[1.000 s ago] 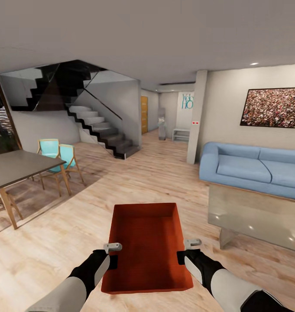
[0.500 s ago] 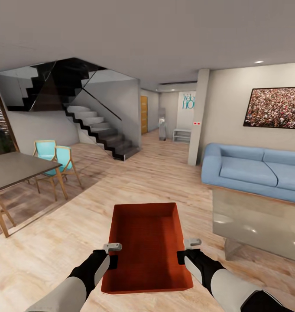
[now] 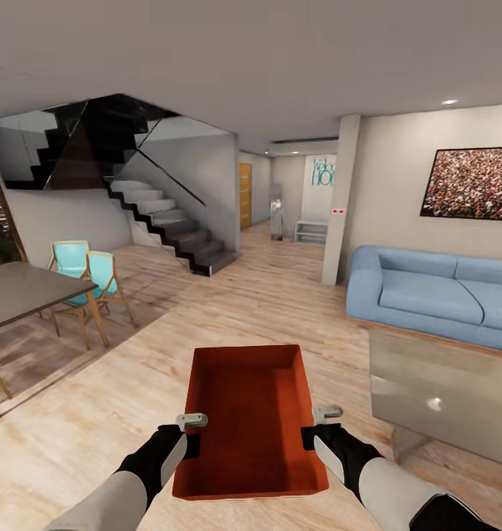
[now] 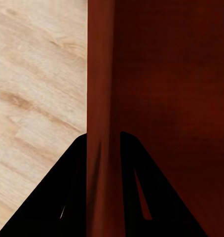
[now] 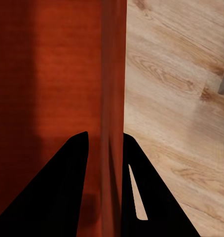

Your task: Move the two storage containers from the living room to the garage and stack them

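Observation:
One orange-red open-top storage container [image 3: 252,420] hangs level in front of me above the light wood plank floor of the living room. My left gripper [image 3: 192,435] is shut on its left wall [image 4: 99,98], one finger on each side of the wall. My right gripper [image 3: 315,429] is shut on its right wall [image 5: 113,89] the same way. The container's inside [image 5: 48,98] holds nothing. The second container and the garage are out of view.
A blue sofa [image 3: 435,295] and a glass table [image 3: 442,387] stand close on the right. A dark dining table [image 3: 26,291] with teal chairs [image 3: 88,273] is on the left. A staircase [image 3: 169,225] and a hallway with a wooden door [image 3: 245,195] lie ahead past a pillar [image 3: 340,199].
The whole view has shifted: the sofa and glass table slid right, the dining table left. The container and both grippers keep the same place in front of me.

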`<state>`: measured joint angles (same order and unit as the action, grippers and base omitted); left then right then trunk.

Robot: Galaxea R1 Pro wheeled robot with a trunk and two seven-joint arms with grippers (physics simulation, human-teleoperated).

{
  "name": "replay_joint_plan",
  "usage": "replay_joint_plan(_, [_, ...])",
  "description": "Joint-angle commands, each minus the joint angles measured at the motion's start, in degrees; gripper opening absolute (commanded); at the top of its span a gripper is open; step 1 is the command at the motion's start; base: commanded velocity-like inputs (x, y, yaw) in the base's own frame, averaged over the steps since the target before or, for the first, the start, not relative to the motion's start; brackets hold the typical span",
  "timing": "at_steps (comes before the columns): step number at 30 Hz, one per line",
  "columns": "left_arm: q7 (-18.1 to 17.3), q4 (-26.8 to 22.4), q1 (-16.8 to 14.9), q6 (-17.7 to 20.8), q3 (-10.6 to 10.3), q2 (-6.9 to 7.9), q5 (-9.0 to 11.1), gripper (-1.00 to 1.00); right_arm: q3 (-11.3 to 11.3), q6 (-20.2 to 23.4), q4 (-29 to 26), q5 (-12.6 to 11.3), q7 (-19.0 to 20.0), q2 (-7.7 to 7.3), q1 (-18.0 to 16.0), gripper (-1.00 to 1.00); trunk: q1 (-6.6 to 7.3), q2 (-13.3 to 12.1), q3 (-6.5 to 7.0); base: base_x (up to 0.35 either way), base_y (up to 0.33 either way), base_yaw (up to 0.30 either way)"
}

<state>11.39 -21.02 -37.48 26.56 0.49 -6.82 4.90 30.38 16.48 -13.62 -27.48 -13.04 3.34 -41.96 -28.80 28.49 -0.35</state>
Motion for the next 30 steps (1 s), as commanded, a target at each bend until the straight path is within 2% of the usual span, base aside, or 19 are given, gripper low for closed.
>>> replay_joint_plan(1, [1.44, 0.19, 0.03, 0.51, -0.40, 0.18, -0.86, -1.00, 1.09, -1.41, -0.97, -0.54, -0.32, -0.04, -0.06, -1.00, -0.05, 0.05, -0.04, 0.322, 0.000, 0.000])
replay_joint_plan(30, [1.44, 0.19, 0.03, 0.60, -0.40, 0.42, -0.86, -1.00, 1.09, -1.45, -0.97, -0.55, -0.32, -0.01, -0.06, -1.00, -0.05, 0.05, -0.04, 0.322, 0.000, 0.000])
